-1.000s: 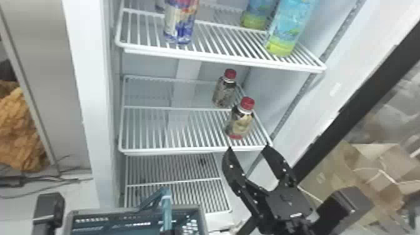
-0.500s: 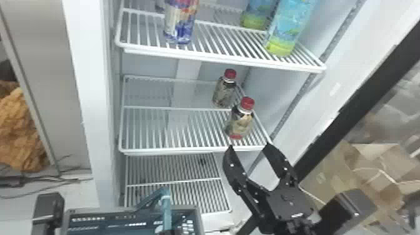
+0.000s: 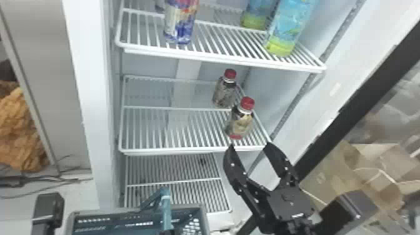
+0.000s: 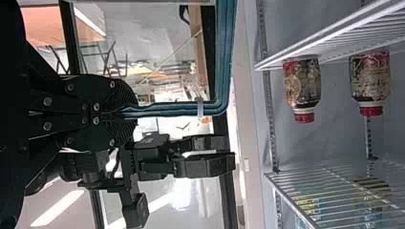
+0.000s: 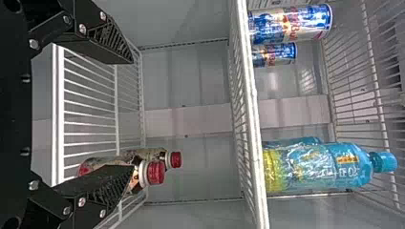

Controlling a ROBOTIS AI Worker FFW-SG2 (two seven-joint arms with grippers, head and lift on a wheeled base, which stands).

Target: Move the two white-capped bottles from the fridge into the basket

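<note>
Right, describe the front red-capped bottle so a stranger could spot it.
Find the open fridge and its middle shelf. Toward that shelf's right side stands a small, dark-and-cream patterned bottle with a red cap. Its similar red-capped neighbour stands farther back; this one is nearer the front edge.

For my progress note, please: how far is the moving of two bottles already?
Done: only the basket looks ready, its handle in the left gripper. In hand: the right gripper is open near the front bottle, empty. Left to move: front bottle and rear bottle, both on the fridge shelf, with red caps, not white.
</note>
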